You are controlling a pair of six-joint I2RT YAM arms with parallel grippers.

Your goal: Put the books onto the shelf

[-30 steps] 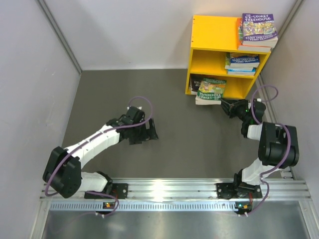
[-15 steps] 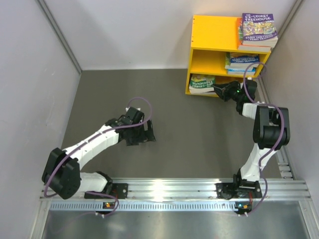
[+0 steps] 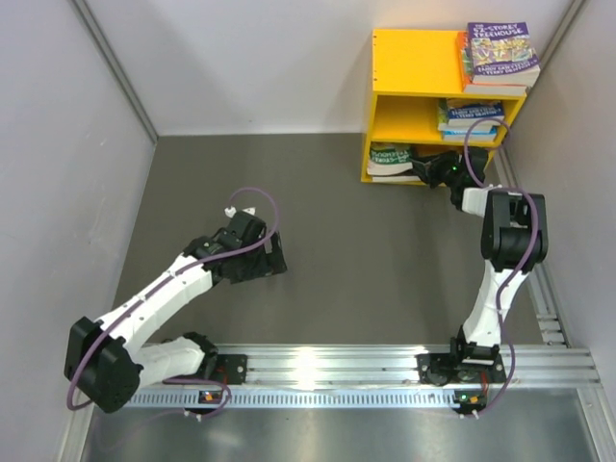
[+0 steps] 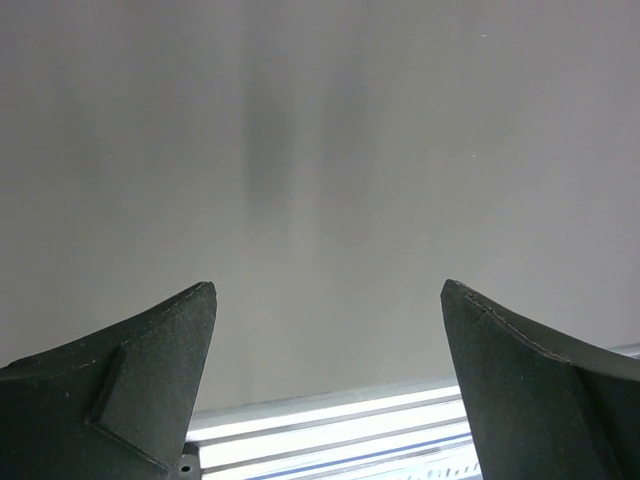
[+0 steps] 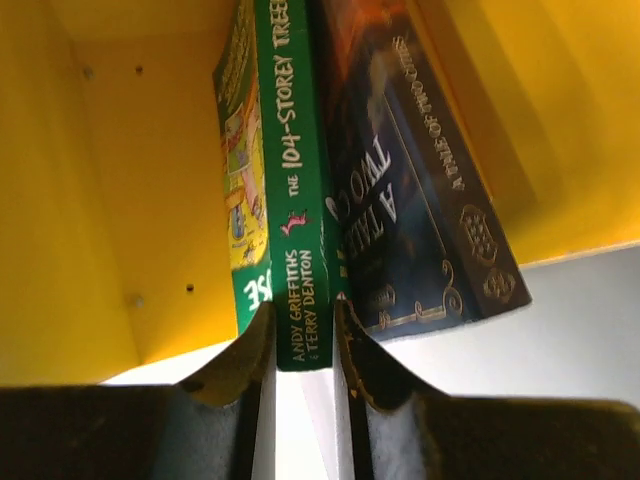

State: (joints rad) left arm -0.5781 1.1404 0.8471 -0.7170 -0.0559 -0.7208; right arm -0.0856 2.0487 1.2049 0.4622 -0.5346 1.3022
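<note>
The green 104-Storey Treehouse paperback (image 5: 290, 200) lies in the lower compartment of the yellow shelf (image 3: 414, 60), flat against a dark Tale of Two Cities volume (image 5: 400, 210). The right gripper (image 5: 301, 318) pinches its spine end, jaws almost together. Other books (image 3: 470, 117) lie in the upper compartment, and a purple Treehouse stack (image 3: 499, 53) sits on the shelf's top. The left gripper (image 4: 328, 292) hangs spread wide and empty above the grey table (image 3: 337, 250).

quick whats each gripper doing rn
left gripper: open, holding nothing
right gripper: shut on the green book, at the shelf
</note>
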